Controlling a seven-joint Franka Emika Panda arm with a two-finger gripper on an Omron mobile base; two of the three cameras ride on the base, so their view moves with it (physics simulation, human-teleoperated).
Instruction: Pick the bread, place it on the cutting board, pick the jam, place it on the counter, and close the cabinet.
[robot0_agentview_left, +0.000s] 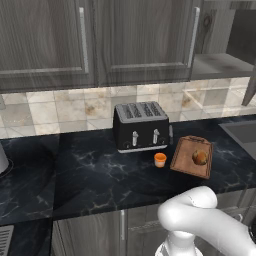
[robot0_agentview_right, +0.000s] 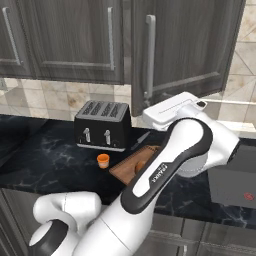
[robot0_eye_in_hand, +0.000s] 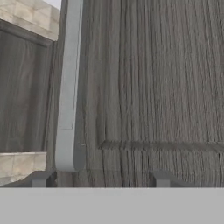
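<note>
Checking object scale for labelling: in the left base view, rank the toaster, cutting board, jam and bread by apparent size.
1. toaster
2. cutting board
3. jam and bread look about alike, so they stay unranked.

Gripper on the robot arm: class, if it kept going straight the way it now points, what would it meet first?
Most likely the open cabinet door. In the hand view the gripper faces its grey wood panel up close, with the silver handle just to one side. Exact depth is unclear.
</note>
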